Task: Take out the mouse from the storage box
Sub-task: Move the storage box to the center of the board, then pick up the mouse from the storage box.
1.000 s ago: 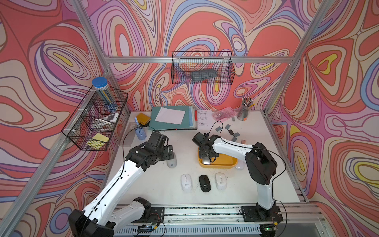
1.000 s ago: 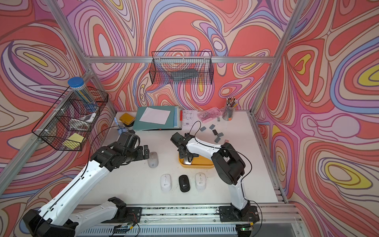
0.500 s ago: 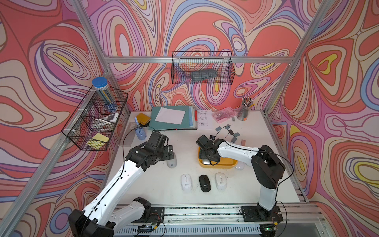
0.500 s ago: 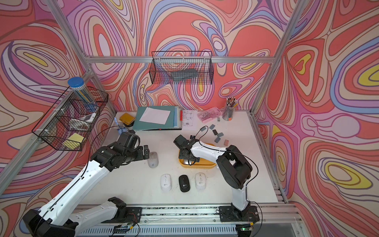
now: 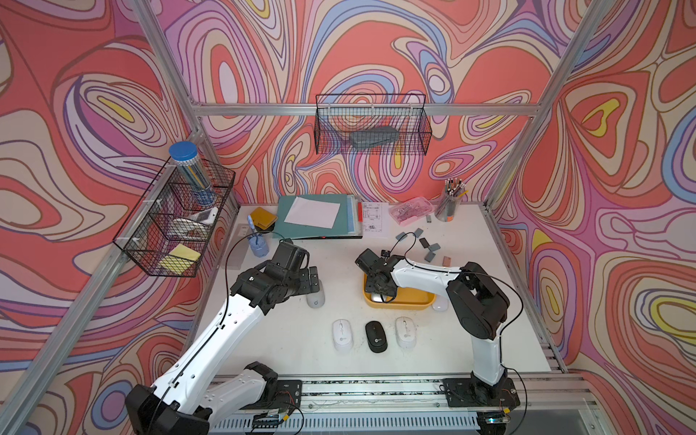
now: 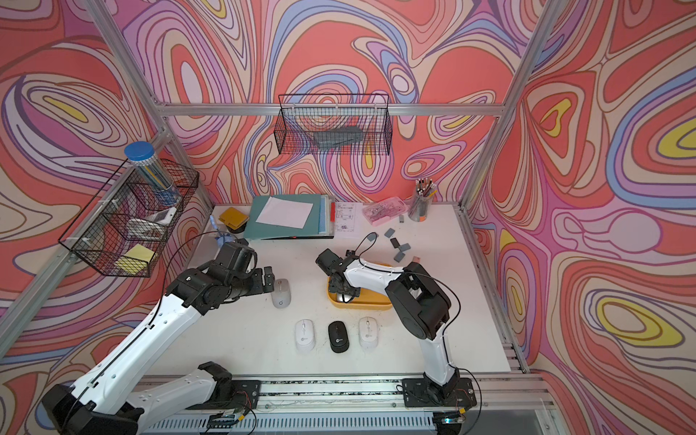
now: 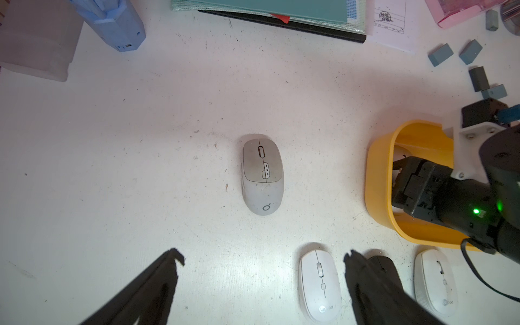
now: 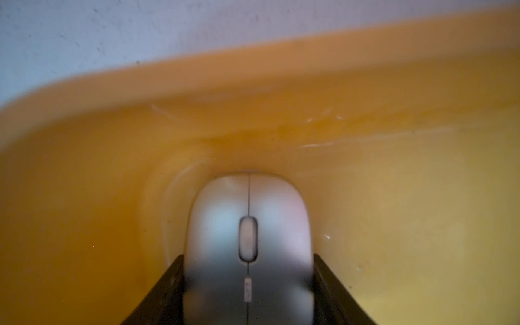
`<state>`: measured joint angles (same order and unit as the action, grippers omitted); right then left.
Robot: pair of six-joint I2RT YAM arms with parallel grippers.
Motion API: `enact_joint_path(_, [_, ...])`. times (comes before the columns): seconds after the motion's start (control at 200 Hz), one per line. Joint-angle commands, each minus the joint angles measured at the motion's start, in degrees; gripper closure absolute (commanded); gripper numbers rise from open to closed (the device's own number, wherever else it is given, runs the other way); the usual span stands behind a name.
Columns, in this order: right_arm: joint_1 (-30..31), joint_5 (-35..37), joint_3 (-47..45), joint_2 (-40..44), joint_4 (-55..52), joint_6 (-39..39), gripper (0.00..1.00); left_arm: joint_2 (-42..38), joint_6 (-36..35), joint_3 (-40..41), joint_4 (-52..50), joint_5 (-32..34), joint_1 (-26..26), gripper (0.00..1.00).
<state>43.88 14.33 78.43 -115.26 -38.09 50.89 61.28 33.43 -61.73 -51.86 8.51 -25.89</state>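
Observation:
The yellow storage box (image 5: 410,303) (image 6: 376,303) lies mid-table in both top views. My right gripper (image 5: 380,289) (image 8: 248,264) reaches down into its left end. In the right wrist view a silver-white mouse (image 8: 247,225) sits in a rounded corner of the box (image 8: 253,84), and both black fingers press against its sides, so the gripper is shut on it. A sliver of that mouse (image 5: 376,297) shows under the gripper. My left gripper (image 5: 314,280) (image 7: 264,256) stands open to the left, well above the table beside a grey mouse (image 5: 315,299) (image 7: 262,176), holding nothing.
A white mouse (image 5: 341,335), a black mouse (image 5: 375,336) and another white mouse (image 5: 405,331) lie in a row near the front edge. One more white mouse (image 5: 438,303) rests against the box's right end. Grey blocks (image 5: 429,250), folders (image 5: 316,222) and a pencil cup (image 5: 450,203) lie behind.
The right gripper has gone down into the box's left end and closed on the mouse. The left arm has not moved.

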Motion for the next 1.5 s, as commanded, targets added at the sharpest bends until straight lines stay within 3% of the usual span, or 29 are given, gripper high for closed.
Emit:
enact_joint_path(0.0, [0.81,-2.89,2.16,-4.03,1.53,-2.77,0.42,-0.51,-0.32,0.63,0.27,-0.08,0.24,0.04])
enact_joint_path(0.351, [5.34,-4.59,11.82,-10.91,-0.26,-4.51,0.43,-0.45,-0.49,0.59,0.22,0.19,0.28,0.04])
enact_joint_path(0.496, [5.44,-4.48,10.86,-10.02,0.89,-5.26,0.43,-0.54,-0.54,0.55,0.26,0.1,0.31,0.04])
enact_joint_path(0.661, [5.57,-4.71,9.04,-6.04,2.76,-7.55,0.43,-0.43,-0.49,0.4,0.47,-0.13,0.23,0.04])
enact_joint_path(1.137, [5.29,7.55,6.03,7.58,-4.99,-9.41,0.44,-0.83,-0.35,0.65,0.57,-0.65,0.26,0.04])
enact_joint_path(1.302, [4.84,11.29,2.16,13.41,-12.07,-5.79,0.44,-1.15,-0.31,0.73,0.74,-1.34,0.25,0.04])
enact_joint_path(1.497, [4.01,13.58,-9.77,28.27,-22.29,4.33,0.44,-1.73,-0.21,1.0,1.16,-2.35,0.27,0.04])
